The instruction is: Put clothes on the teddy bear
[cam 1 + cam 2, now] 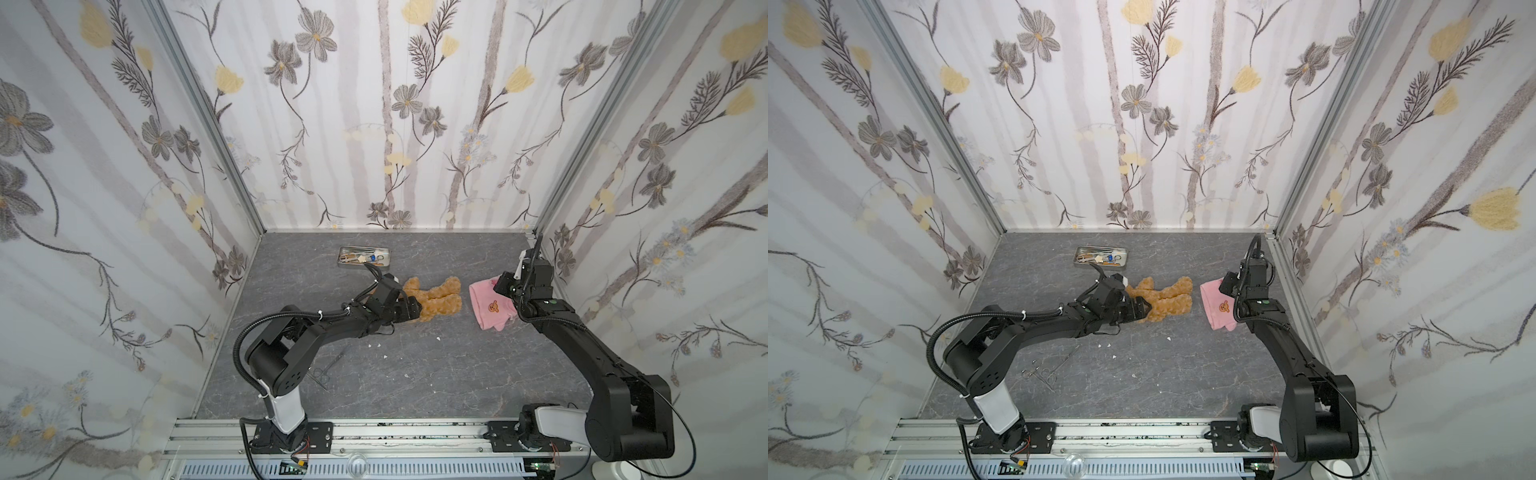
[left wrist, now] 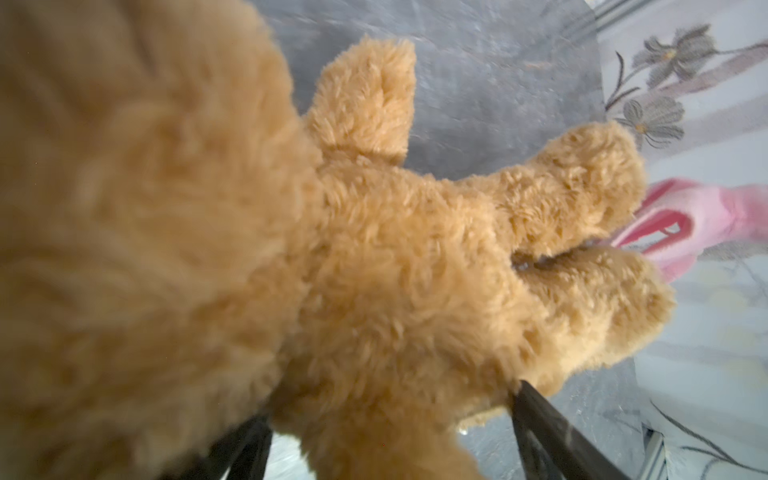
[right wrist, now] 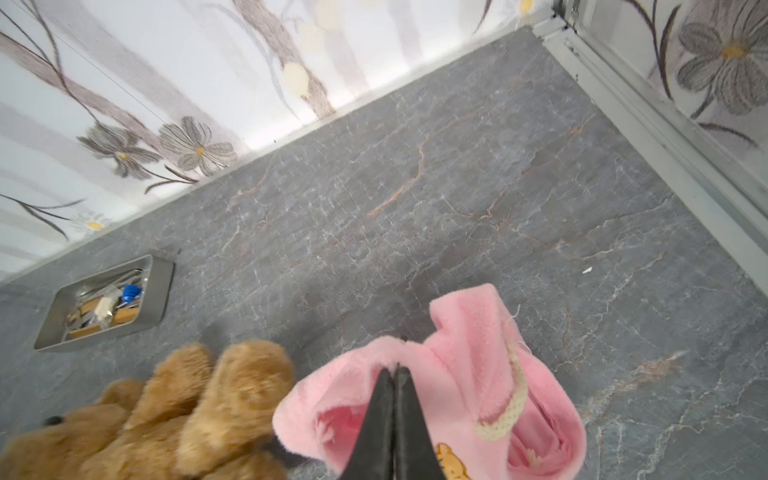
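The golden-brown teddy bear [image 1: 438, 301] [image 1: 1169, 301] lies on the grey floor in the middle, legs pointing right. My left gripper [image 1: 417, 309] [image 1: 1144, 309] reaches in from the left. In the left wrist view its black fingers [image 2: 536, 411] stand wide on either side of the bear's torso [image 2: 374, 257], with floor showing beside each, so this gripper [image 2: 390, 403] is open. To the right lies the pink shirt [image 1: 490, 309] [image 1: 1217, 309] with a small orange bear emblem. My right gripper [image 1: 496, 284] [image 3: 395, 370] is shut, pinching the shirt's hem [image 3: 469, 365] and lifting its edge.
A metal tray [image 1: 365, 266] [image 3: 162, 291] of small tools stands at the back, behind the bear. Metal forceps [image 1: 328, 370] [image 1: 1044, 372] lie on the floor near the left arm. White scraps [image 1: 378, 345] dot the floor. Papered walls close in the left, back and right sides.
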### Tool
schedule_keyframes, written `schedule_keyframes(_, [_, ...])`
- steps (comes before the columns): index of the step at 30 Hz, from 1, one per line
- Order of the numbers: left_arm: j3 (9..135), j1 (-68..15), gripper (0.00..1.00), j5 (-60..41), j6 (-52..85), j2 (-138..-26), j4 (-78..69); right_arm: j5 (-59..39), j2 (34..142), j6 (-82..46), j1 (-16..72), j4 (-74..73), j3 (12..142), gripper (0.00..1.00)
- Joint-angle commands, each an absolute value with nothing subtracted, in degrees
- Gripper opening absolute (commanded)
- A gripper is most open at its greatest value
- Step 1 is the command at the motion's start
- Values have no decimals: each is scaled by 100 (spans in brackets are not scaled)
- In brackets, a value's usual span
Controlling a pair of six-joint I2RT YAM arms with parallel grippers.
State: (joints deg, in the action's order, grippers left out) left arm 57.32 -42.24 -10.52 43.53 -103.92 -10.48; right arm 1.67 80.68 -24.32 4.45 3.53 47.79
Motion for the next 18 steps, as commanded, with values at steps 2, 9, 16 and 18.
schedule_keyframes(2, [6241,-4390,82,-1184,4164,-10851,-1214,396,7641,-2252,431,685,4868,0])
schedule_keyframes(9, [6671,-4543,69,-1978,3481,-11294,-1036,613,6936,-1837,463,1241,5485,0])
schedule_keyframes(16, [7155,-4478,83,-1556,2442,-10995,-255,-126,7164,-1489,1201,1556,6544,0])
schedule_keyframes(18, [6991,-4367,93,-1391,2295,-10641,-173,1,7262,-1385,1540,1687,6759,0])
